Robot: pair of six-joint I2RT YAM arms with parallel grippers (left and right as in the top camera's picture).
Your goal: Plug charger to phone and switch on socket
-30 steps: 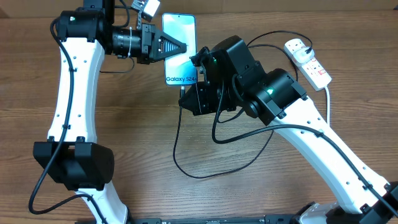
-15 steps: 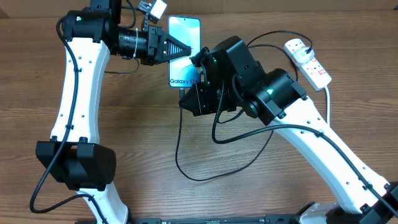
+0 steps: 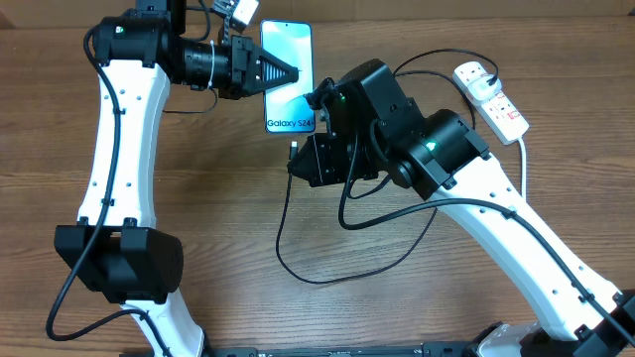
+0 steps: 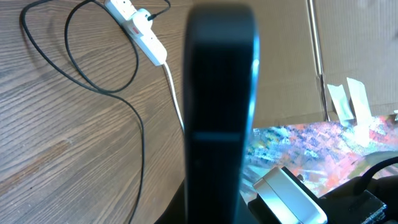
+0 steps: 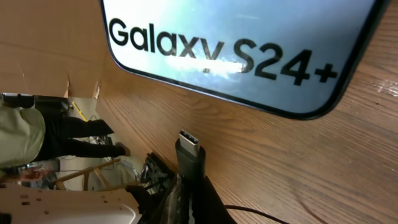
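The left arm (image 3: 119, 149) rises from its base at the near left, runs up the left side of the table (image 3: 228, 248) and bends right at the far edge, so its wrist lies level and points right. The right arm (image 3: 496, 218) comes in from the near right corner and reaches up and left, its dark wrist hunched over the middle of the table.

The left gripper (image 3: 292, 74) has its jaws closed on the phone. Its tip lies over the right half of the phone (image 3: 288, 50). In the left wrist view it is only a dark blur.

The right gripper (image 3: 296, 151) sits just near of the phone's near edge, its jaws clamped on the charger (image 3: 279, 238) close to its small tip. In the right wrist view that tip points at the phone's near edge with a strip of bare wood between them.

The phone is held in the air at the far middle, screen lit. The socket (image 3: 491, 97) lies at the far right with a white plug in it. From there the thin cable loops across the near middle to the right gripper
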